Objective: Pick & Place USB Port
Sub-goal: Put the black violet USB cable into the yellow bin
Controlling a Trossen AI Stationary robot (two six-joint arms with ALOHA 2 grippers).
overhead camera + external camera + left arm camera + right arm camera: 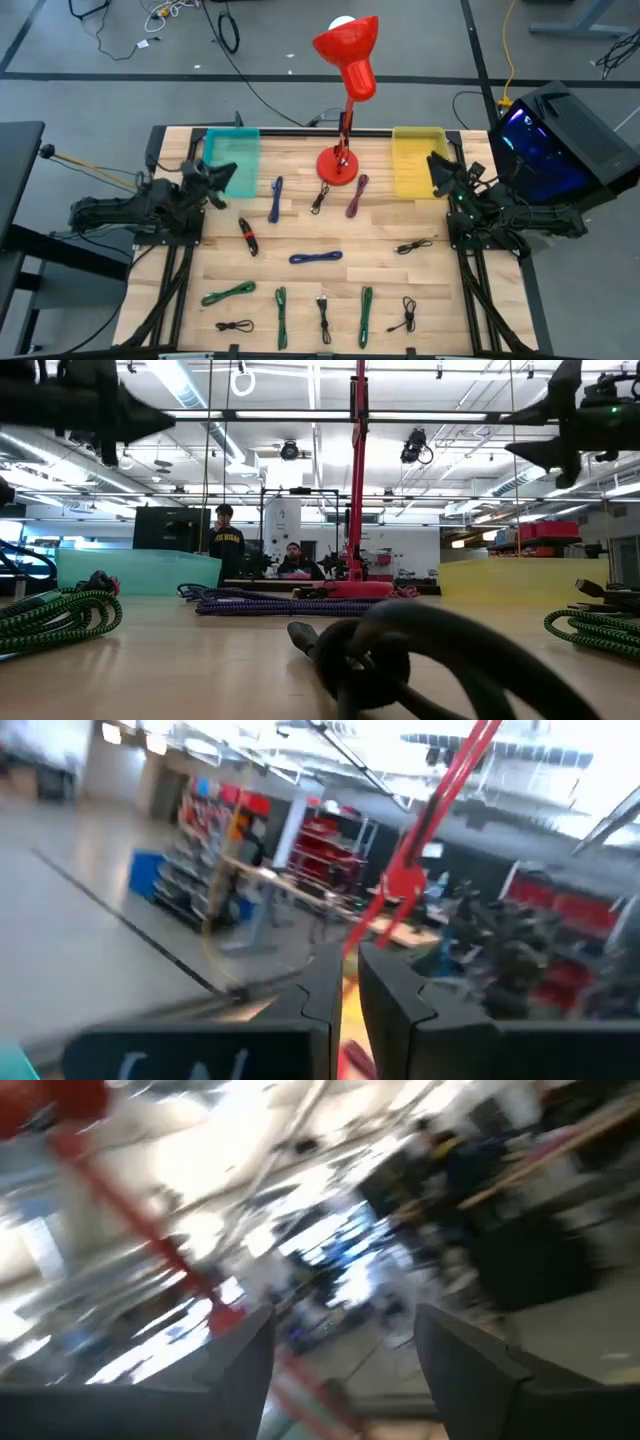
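Several coiled USB cables lie flat on the wooden table: a blue one [275,198], a purple one [357,195], a red-black one [247,236], another blue one [316,258], green ones [228,293] and black ones [414,246]. A teal bin [232,160] stands at the far left and a yellow bin [416,160] at the far right. My left gripper [224,182] hovers high by the teal bin, its fingers [322,995] close together and empty. My right gripper [438,168] hovers high by the yellow bin, open and empty, its fingers [250,1355] wide apart.
A red desk lamp [345,70] stands on its round base [337,166] at the table's far middle, between the two bins. In the low view a black cable [400,650] lies close to the camera. People stand in the room behind the table [226,545].
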